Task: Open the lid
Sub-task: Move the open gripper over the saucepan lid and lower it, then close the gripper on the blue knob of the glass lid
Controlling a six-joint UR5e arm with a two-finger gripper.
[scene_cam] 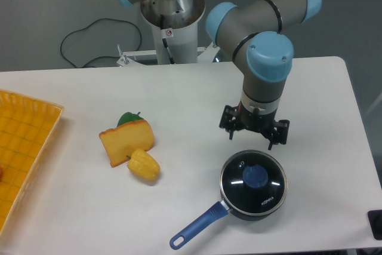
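The jaws (255, 135) hang spread wide over the white counter (179, 100), pinching nothing. Just below them, toward the counter's front edge, the lid (253, 177) sits shut on the pan (239, 210), its blue knob (255, 176) under the gap between the fingers and apart from them. The pan's blue handle (194, 229) runs away from the jaws to the lower left. Well to their left lie a cheese wedge (126, 141), a yellow pepper (144, 165) touching it, and a yellow tray (24, 141) farther off.
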